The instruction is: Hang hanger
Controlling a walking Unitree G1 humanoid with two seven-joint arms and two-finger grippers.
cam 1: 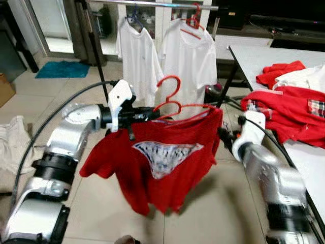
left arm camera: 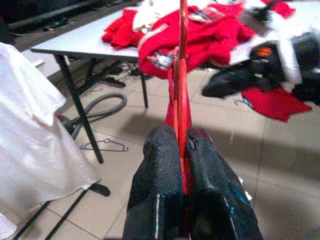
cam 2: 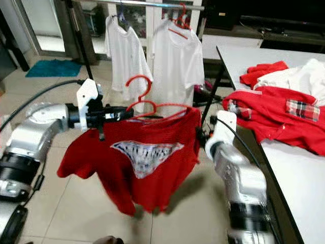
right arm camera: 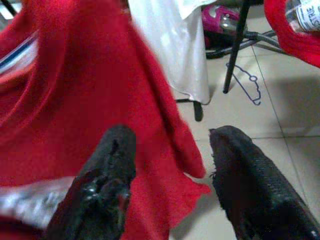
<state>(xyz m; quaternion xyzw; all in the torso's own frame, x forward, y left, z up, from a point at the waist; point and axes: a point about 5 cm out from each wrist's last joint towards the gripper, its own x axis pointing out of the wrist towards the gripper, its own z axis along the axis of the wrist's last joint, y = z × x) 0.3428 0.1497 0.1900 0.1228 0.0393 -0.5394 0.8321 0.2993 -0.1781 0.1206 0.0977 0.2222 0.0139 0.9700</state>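
Observation:
A red hanger [left arm camera: 183, 75] carries a red T-shirt [cam 1: 167, 173] with a white print, held up in mid-air in front of me. My left gripper [cam 1: 148, 116] is shut on the hanger's shoulder just left of its hook; the wrist view shows both fingers [left arm camera: 160, 170] pressed against the red wire. My right gripper [cam 1: 224, 133] is open beside the shirt's right shoulder, its fingers [right arm camera: 117, 150] close to the red cloth and holding nothing. Above and behind runs the clothes rail [cam 1: 152, 3].
Two white shirts [cam 1: 137, 56] [cam 1: 190, 61] hang on the rail on their own hangers. A white table [cam 1: 254, 56] on the right holds a pile of red and white clothes [cam 1: 289, 109]. A loose wire hanger [right arm camera: 247, 82] lies on the tiled floor.

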